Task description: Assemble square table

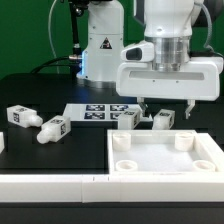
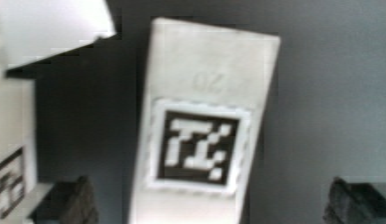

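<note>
The white square tabletop (image 1: 165, 172) lies socket side up at the front of the exterior view's right. Two tagged white legs (image 1: 20, 117) (image 1: 50, 128) lie at the left. Two more legs (image 1: 127, 118) (image 1: 162, 120) lie just behind the tabletop. My gripper (image 1: 167, 108) is open and hangs over the right one of these. In the wrist view that leg (image 2: 208, 100) lies lengthwise between my dark fingertips (image 2: 69, 200), tag up, with a gap on each side. My gripper (image 2: 216, 205) holds nothing. Another white part (image 2: 26, 120) shows at the edge.
The marker board (image 1: 95, 112) lies flat behind the legs on the black table. A long low white border bar (image 1: 50, 186) runs along the front, next to the tabletop. The robot's base (image 1: 100, 50) stands at the back.
</note>
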`<action>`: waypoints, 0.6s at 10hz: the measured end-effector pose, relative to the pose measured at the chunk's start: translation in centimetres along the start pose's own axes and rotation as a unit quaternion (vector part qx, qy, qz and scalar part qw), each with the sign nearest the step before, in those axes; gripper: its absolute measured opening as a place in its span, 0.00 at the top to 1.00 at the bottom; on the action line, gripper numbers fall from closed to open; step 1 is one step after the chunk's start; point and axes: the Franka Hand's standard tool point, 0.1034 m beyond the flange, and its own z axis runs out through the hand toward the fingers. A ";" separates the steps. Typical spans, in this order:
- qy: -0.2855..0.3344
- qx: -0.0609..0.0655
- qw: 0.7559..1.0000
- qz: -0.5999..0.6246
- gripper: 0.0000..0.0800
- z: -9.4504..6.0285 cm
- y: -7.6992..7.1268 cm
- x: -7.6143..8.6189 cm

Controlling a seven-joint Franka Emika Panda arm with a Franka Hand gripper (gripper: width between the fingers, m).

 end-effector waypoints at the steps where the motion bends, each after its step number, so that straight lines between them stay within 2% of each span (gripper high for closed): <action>1: 0.001 0.000 1.000 -0.002 0.34 -0.1 0.0 0.1; 2: 0.001 0.000 1.000 -0.001 0.34 -0.1 0.1 0.1; 3: 0.000 0.000 1.000 -0.001 0.57 0.0 0.1 0.1; 4: 0.001 0.000 1.000 -0.001 0.65 -0.1 0.1 0.1; 6: 0.001 0.000 1.000 -0.003 0.65 -0.1 -0.1 -0.1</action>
